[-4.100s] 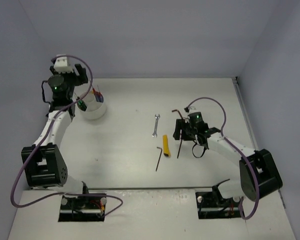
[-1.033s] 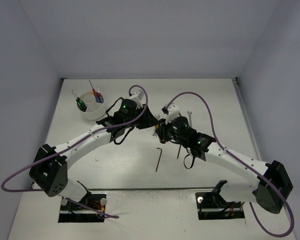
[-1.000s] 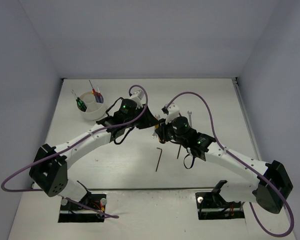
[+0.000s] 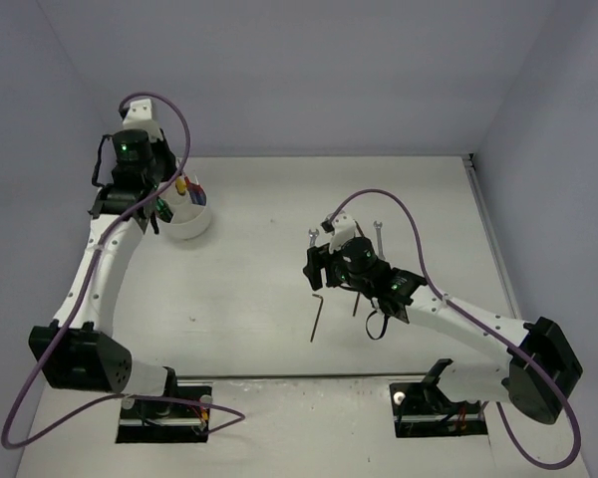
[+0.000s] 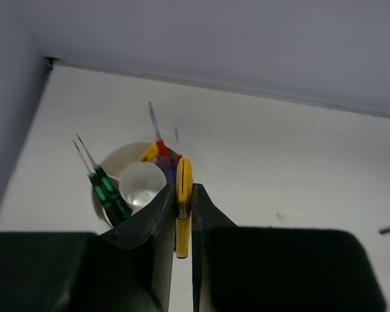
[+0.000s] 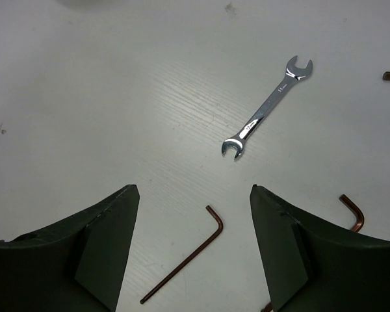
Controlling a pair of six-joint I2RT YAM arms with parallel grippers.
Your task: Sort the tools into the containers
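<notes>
The white cup (image 4: 192,221) stands at the far left and holds green-black screwdrivers (image 5: 108,188) and red and yellow handled tools (image 5: 157,151). My left gripper (image 4: 171,199) is shut on the yellow knife (image 5: 183,203) and holds it high above the table. My right gripper (image 4: 324,267) is open and empty above the table. A dark hex key (image 6: 190,255) lies between and below its fingers. A silver wrench (image 6: 268,107) lies just beyond it. In the top view the hex key (image 4: 316,317) and a wrench (image 4: 314,239) lie mid-table.
A second wrench (image 4: 378,231) and another hex key (image 4: 357,302) lie beside my right arm. More hex keys show at the right in the right wrist view (image 6: 353,212). Walls close the table at the back and sides.
</notes>
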